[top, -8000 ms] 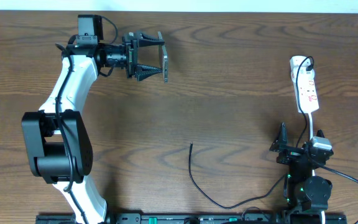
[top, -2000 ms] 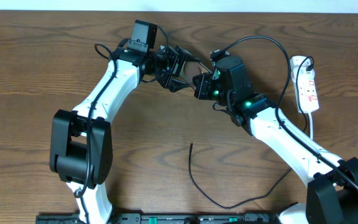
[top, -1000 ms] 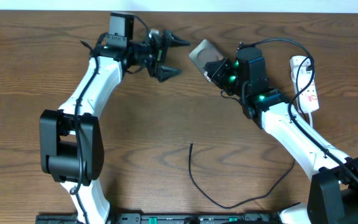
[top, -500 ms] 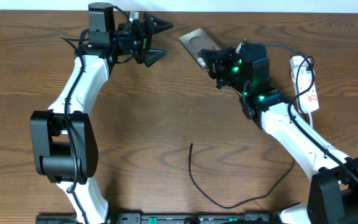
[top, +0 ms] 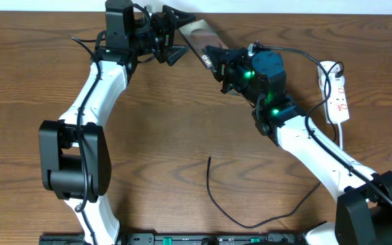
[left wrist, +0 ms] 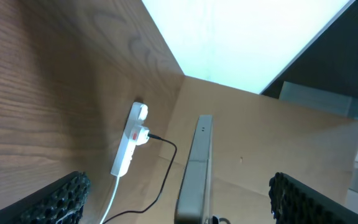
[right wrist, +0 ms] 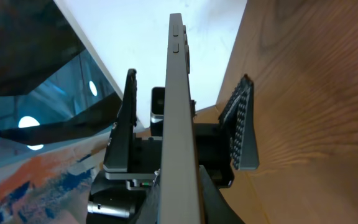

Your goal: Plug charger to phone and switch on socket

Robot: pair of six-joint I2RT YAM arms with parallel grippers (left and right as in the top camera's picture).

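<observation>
The right hand [top: 216, 62] is clamped shut on the lower end of the phone [top: 197, 37] and holds it in the air above the far edge of the bench [top: 182, 122], tilted up toward the left arm. The right wrist view shows the phone edge-on, its side buttons near the top and a dark finger [right wrist: 166, 208] gripping it at the bottom.

The left hand [top: 182, 35] stands wide open and holds nothing. The wrist views show what the overhead view leaves unclear: the phone's free end sits between the two spread fingers [left wrist: 67, 196]. A gap shows on either side in the right wrist view, though whether it is truly free of both pads I cannot tell.

The overhead view alone shows the charger [top: 208, 180]. It lies loose on the bench well apart from both hands, with its tip pointing away from the arm bases and its cable curving off toward the right arm's base. The socket [top: 335, 88] lies flat near the right edge, a white plug with a black cable in its far end. The left wrist view shows it too, past the phone.
</observation>
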